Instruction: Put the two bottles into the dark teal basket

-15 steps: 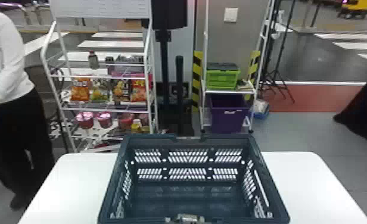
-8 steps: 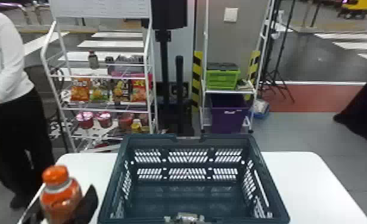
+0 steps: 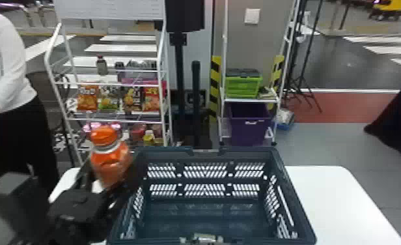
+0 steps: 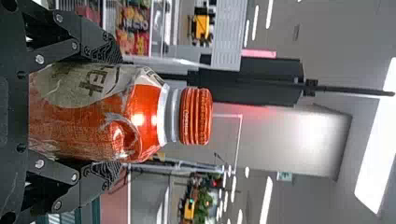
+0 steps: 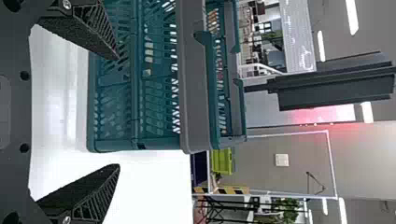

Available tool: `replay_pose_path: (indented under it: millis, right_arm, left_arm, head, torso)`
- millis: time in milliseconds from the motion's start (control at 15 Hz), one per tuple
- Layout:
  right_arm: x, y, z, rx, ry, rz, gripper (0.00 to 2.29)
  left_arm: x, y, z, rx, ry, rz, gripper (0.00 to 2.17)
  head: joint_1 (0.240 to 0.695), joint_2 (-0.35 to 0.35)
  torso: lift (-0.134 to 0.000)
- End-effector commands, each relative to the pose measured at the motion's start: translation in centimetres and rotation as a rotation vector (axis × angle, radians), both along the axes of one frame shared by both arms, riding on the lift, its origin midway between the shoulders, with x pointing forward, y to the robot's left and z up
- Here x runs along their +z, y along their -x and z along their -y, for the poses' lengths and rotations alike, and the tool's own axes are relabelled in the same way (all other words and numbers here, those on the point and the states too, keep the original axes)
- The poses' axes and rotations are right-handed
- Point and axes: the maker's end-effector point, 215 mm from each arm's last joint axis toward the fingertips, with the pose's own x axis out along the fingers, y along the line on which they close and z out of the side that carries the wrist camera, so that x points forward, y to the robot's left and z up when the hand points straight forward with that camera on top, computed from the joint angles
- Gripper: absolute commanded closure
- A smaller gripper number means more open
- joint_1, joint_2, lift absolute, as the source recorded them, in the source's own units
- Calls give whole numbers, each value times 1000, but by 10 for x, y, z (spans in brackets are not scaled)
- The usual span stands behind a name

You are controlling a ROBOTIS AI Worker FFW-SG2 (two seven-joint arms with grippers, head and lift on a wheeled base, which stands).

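In the head view my left gripper (image 3: 95, 182) holds an orange bottle (image 3: 109, 158) upright, just beyond the left wall of the dark teal basket (image 3: 294, 195). The left wrist view has both fingers of that gripper (image 4: 114, 112) pressed on the sides of the bottle (image 4: 144, 116), its orange cap pointing away from the palm. The basket's visible inside holds no bottle. Over in the right wrist view, my right gripper (image 5: 116, 112) stands open with nothing between its fingers, close to the side of the basket (image 5: 159, 84).
The white table (image 3: 339, 195) extends on both sides of the basket. Beyond it stand a snack rack (image 3: 112, 119) and a shelf with a green crate (image 3: 242, 86) and a purple bin (image 3: 250, 127). A person stands at the far left.
The left arm has come into the head view from the lower left, carrying the orange bottle up and rightward to the basket's left side. The basket has stayed where it was.
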Motion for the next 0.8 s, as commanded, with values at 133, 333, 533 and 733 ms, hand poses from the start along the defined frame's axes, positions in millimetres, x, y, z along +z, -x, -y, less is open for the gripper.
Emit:
replay_pose_path:
  millis: [133, 333, 533, 733]
  right_arm:
    - [-14, 3, -18, 12, 8, -50, 63]
    - [-26, 11, -19, -2, 10, -75, 66]
    - [-24, 14, -18, -14, 3, -63, 66]
    - [-21, 15, -15, -27, -1, -43, 66]
  left_arm:
    - [-21, -47, 66, -155, -9, -43, 2145]
    - [-57, -70, 110, -280, -57, -144, 2145]
    - [-105, -75, 155, -418, -148, -325, 2145]
    - [-151, -68, 177, -518, -255, -520, 2145]
  head:
    - [499, 0]
    - [499, 0]
    - [499, 0]
    - [499, 0]
  torso:
    - [0]
    - [0]
    - [0]
    - [0]
